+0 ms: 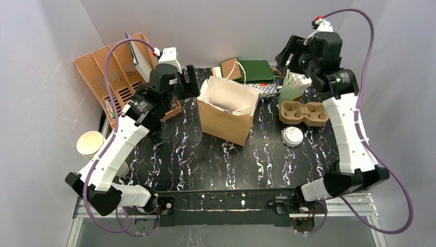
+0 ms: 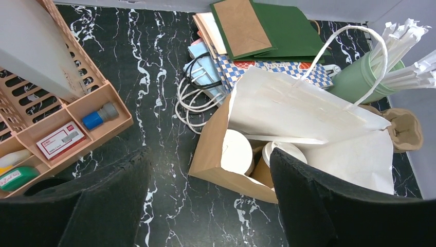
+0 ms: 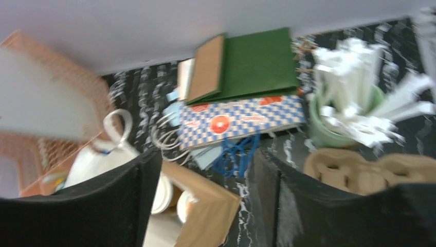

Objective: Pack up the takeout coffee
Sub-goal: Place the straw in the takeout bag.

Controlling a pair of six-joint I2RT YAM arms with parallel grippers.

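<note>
We see the left cup (image 2: 237, 152) and the right cup (image 2: 282, 153) standing just beside each other inside the open brown paper bag (image 2: 208, 154), in the lower middle of the left wrist view. Each one is closed with a white round lid. Under the lid of the right cup a strip of tan wall shows. In the top view a third cup (image 1: 292, 136), also with a white lid, stands alone on the bench (image 1: 205, 154), at the right of the bag.
</note>
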